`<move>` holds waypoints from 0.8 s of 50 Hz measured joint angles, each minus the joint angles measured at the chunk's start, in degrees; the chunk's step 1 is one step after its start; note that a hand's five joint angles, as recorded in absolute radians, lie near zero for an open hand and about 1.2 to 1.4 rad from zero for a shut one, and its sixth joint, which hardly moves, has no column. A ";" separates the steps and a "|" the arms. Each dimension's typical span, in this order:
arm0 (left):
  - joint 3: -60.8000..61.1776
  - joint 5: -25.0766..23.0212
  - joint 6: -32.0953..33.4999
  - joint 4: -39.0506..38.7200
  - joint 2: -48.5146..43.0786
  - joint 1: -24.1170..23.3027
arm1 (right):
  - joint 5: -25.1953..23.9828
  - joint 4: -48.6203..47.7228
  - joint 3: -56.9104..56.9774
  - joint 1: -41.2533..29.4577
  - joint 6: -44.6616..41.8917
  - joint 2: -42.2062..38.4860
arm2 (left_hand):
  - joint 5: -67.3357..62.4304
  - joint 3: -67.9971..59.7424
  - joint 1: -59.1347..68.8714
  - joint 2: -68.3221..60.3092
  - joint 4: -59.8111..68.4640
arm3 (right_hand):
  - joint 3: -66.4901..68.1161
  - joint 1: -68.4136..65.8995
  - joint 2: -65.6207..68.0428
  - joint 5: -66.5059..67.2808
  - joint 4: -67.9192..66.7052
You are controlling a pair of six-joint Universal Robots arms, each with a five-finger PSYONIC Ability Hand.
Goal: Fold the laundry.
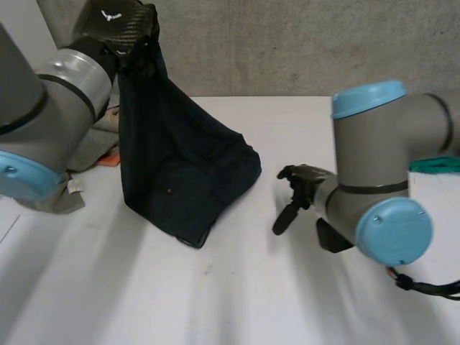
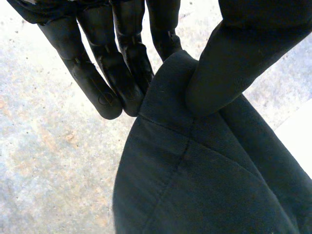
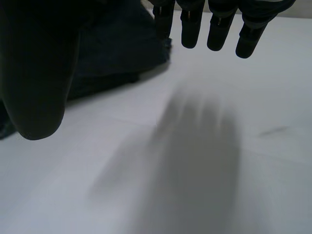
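While the dark navy garment [image 1: 180, 172] hangs from the raised left hand [image 1: 123, 23], its lower end, which carries a buttoned pocket [image 1: 170, 188], rests on the white counter [image 1: 237, 287]. The left hand pinches a fold of the garment's upper edge between the thumb [image 2: 229, 58] and straight fingers [image 2: 126, 73]. The right hand [image 1: 298, 190] is just beside the garment, above the bare counter, fingers [image 3: 217, 29] spread and relaxed, holding nothing. A beige cloth [image 1: 90, 144] lies behind the left arm, and a teal item [image 1: 435, 164] lies at the counter's far right.
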State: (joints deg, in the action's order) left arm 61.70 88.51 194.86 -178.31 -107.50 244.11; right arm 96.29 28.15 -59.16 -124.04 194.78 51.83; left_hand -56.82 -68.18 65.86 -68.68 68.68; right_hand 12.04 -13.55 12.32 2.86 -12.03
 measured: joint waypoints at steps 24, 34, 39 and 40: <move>6.09 -1.52 -3.48 5.12 15.65 -5.77 | 5.60 -11.91 17.26 -11.82 7.22 -16.68 | 0.00 0.00 0.00 0.00 0.01 | 0.00 0.00 -0.04 0.00 0.00; 6.53 -1.41 -4.98 5.06 16.20 -5.86 | -5.05 -13.51 19.13 -13.59 13.70 -21.00 | 0.00 0.00 0.00 0.00 0.01 | 10.60 -8.51 10.92 9.95 -10.30; 6.55 -1.35 -5.43 4.91 16.19 -5.39 | -10.87 -13.66 20.28 -13.65 15.44 -22.52 | 0.00 0.00 0.00 0.00 0.01 | 49.21 -43.00 49.98 47.21 -49.05; 6.55 -1.34 -5.46 4.86 16.15 -5.15 | -11.39 -13.53 20.43 -13.44 15.50 -22.47 | 0.00 0.00 0.00 0.00 0.01 | 52.75 -46.62 53.40 50.72 -52.77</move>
State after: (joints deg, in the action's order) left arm 68.25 87.17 189.39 -173.44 -91.36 238.96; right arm 84.89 14.61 -38.73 -137.48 210.28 29.37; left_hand -56.82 -68.17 65.86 -68.68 68.69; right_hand 64.78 -60.17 65.73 53.57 -64.81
